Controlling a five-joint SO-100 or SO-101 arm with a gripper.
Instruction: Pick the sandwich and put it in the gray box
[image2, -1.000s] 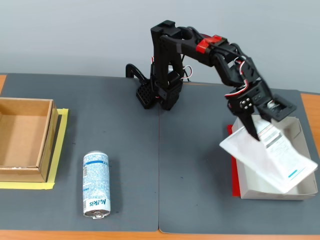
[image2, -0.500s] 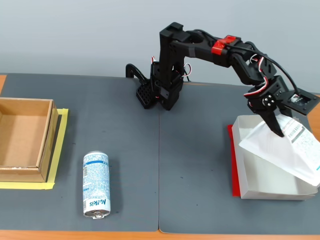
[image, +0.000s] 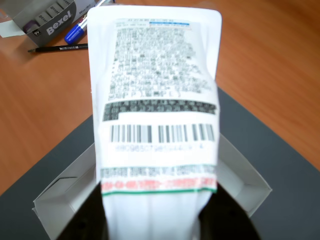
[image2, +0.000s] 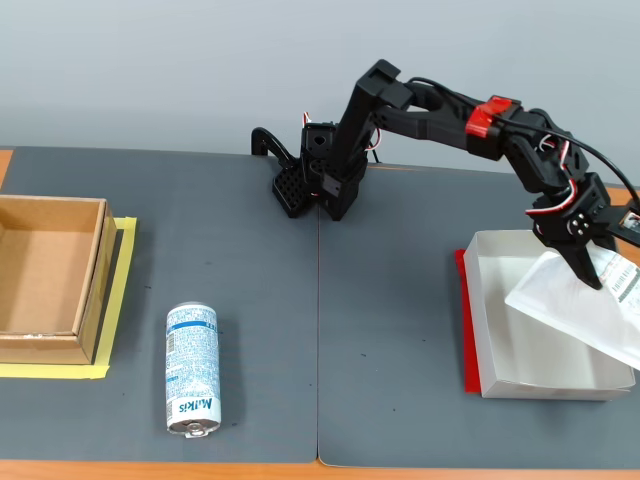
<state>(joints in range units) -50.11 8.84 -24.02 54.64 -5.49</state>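
Note:
The sandwich (image2: 585, 310) is a flat white wrapped package with a barcode label, and my gripper (image2: 590, 272) is shut on its near end. It hangs tilted over the right side of the gray box (image2: 520, 345), its far end running past the box's right wall and out of the fixed view. In the wrist view the sandwich (image: 157, 110) fills the middle, held up by the black fingers at the bottom edge. Below it lie the pale walls of the gray box (image: 60, 200). A red strip runs along the box's left edge.
A blue-white drink can (image2: 192, 369) lies on the dark mat at front left. A brown cardboard box (image2: 45, 280) on yellow tape stands at far left. In the wrist view, pens (image: 75, 32) and a small carton (image: 47, 17) lie on the orange table beyond the mat.
The arm has swung to the right, carrying the sandwich from above the box's middle to its right side. The can and both boxes have not moved.

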